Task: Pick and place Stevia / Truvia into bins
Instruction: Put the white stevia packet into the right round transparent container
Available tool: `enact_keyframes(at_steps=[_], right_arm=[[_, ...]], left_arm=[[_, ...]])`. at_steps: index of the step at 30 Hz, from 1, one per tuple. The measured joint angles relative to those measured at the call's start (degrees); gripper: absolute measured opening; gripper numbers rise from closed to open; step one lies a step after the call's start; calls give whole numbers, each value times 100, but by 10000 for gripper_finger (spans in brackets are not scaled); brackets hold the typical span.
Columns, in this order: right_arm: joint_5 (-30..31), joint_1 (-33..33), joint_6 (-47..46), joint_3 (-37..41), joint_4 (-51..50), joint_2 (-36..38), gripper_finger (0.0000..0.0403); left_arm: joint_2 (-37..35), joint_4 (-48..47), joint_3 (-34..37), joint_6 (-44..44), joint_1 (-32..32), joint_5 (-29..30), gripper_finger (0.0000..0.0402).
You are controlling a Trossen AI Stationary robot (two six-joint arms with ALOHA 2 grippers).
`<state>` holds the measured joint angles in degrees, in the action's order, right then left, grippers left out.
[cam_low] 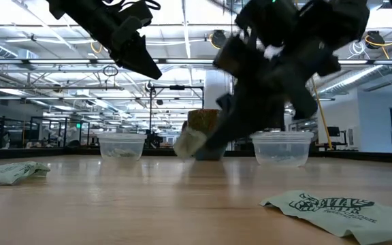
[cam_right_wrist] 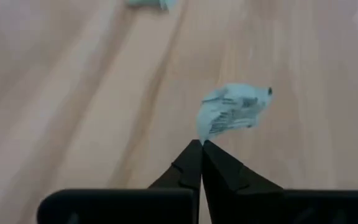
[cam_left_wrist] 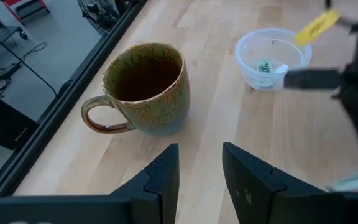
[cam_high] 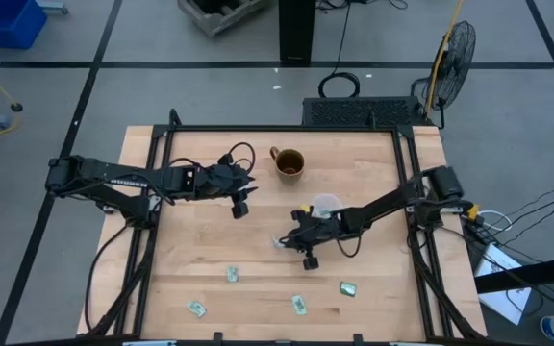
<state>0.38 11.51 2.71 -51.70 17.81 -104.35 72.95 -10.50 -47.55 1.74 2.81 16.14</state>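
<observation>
My right gripper (cam_right_wrist: 201, 148) is shut on a crumpled pale green and white Stevia packet (cam_right_wrist: 232, 111), near the table's middle (cam_high: 282, 240). My left gripper (cam_left_wrist: 199, 177) hovers open, with nothing between its fingers, beside the brown mug (cam_left_wrist: 146, 84). One clear bin (cam_left_wrist: 272, 57) stands past the mug with a packet lying in it. The low view shows two bins (cam_low: 121, 146) (cam_low: 282, 147) standing on the wood. Several more packets lie flat near the front edge (cam_high: 231, 275) (cam_high: 196, 308) (cam_high: 299, 305) (cam_high: 348, 287). My right gripper pinches the packet by one edge (cam_right_wrist: 205, 132) between the very ends of its two fingers. The fingers slant down from the table's right side. The crumpled packet sticks out beyond the fingertips and hangs just above the wood (cam_low: 190, 143).
The brown mug (cam_high: 289, 163) stands at the far middle of the table, with one bin (cam_high: 325, 205) to its right, close behind my right arm. Two loose packets (cam_low: 15, 171) (cam_low: 329, 207) lie close to the low camera. A black frame (cam_high: 152, 240) borders the table.
</observation>
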Motion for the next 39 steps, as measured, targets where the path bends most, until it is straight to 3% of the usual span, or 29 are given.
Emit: enact_keyframes(at_steps=[3,9,13,20,25,31,39], right_arm=[[160,23,66,-2,-429,541,2],[1393,29,7,-2,-2378,1874,1],[2046,21,-566,-3,-3888,2644,1],[2386,-149,-1849,-2,-5964,3273,1],[2277,-222,-1949,122,-5673,3223,0],[1055,-284,-1692,713,-4496,3219,0],[1014,-406,-1636,1097,-4284,3219,0]], left_arm=[[0,-1,0,0,0,0,129],[0,-4,0,0,0,0,129],[0,-35,0,0,0,-2,129],[0,-37,0,0,0,0,129],[0,-37,0,2,0,0,129],[0,-37,0,25,-1,-2,129],[0,-39,0,24,0,-6,129]])
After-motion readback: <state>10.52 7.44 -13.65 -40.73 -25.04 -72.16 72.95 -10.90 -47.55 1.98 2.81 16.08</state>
